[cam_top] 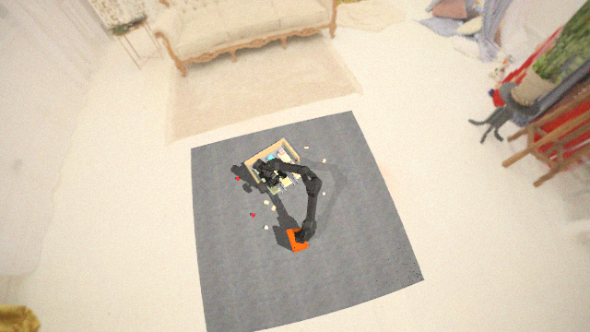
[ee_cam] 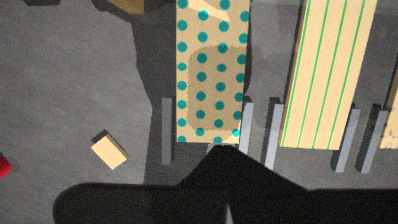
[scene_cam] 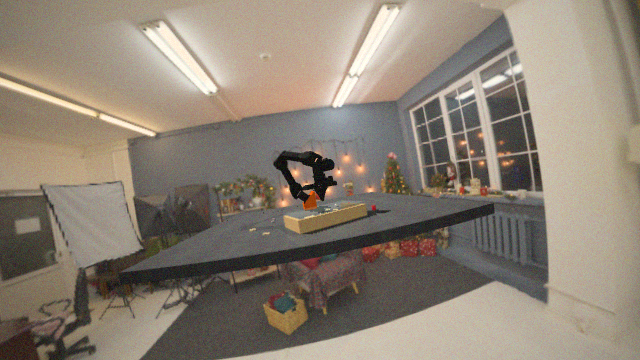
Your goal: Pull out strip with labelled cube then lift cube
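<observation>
My gripper [ee_cam: 222,153] [scene_cam: 322,198] is shut and empty, pointing down over the near end of the teal-dotted strip [ee_cam: 210,87]. The green-lined strip [ee_cam: 325,75] lies to its right in the wrist view, and a speckled strip [ee_cam: 391,131] shows at the right edge. Their far ends are outside the wrist view. In the top view, a cyan cube [cam_top: 270,158] and a pink cube [cam_top: 281,151] sit near the back of the open-fronted wooden box [cam_top: 265,151] [scene_cam: 325,219]. No label is legible now. The arm hides the box's left part there.
Grey guide rails [ee_cam: 166,131] [ee_cam: 346,142] flank the strips' near ends. A small beige block [ee_cam: 110,151] and a red piece [ee_cam: 4,167] lie left of the box in the wrist view. Other small pieces lie around the box. The orange base [cam_top: 295,244] stands on the grey table [cam_top: 240,286].
</observation>
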Controlling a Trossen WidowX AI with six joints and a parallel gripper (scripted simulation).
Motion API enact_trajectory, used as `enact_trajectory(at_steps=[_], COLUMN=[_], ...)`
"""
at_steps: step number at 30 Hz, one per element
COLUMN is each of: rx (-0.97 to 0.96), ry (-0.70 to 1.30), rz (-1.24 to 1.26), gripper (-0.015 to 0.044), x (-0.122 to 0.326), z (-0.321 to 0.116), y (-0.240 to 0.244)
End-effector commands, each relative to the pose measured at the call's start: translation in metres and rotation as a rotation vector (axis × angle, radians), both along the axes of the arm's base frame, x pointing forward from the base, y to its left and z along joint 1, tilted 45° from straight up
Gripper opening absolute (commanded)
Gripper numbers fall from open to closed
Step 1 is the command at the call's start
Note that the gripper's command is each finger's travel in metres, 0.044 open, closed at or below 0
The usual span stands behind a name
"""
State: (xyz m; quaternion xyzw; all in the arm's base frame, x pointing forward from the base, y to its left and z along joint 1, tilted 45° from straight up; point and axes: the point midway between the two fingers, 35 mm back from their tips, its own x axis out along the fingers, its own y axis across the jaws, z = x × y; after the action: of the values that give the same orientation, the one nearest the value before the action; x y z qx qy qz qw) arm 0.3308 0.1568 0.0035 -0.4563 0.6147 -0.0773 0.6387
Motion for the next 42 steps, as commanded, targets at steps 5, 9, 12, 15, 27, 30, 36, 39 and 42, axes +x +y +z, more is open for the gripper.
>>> enact_trajectory(at_steps=[5, 9, 12, 15, 27, 30, 36, 39, 42], rx=[0.0, 0.0, 0.0, 0.0, -0.001, -0.001, -0.002, -0.002, -0.003], ry=[0.015, 0.015, 0.015, 0.015, 0.015, 0.014, 0.014, 0.014, 0.014], rz=[-0.014, -0.014, -0.014, -0.014, -0.014, -0.014, -0.014, -0.014, -0.014], gripper=[0.0, 0.0, 0.0, 0.0, 0.0, 0.0, 0.0, 0.0, 0.0], x=[0.003, 0.005, 0.006, 0.008, 0.012, 0.013, 0.015, 0.015, 0.015], z=[-0.006, -0.011, -0.014, -0.018, -0.032, -0.035, -0.042, -0.045, -0.049], y=[0.004, 0.0, -0.003, -0.007, -0.02, -0.023, -0.031, -0.034, -0.038])
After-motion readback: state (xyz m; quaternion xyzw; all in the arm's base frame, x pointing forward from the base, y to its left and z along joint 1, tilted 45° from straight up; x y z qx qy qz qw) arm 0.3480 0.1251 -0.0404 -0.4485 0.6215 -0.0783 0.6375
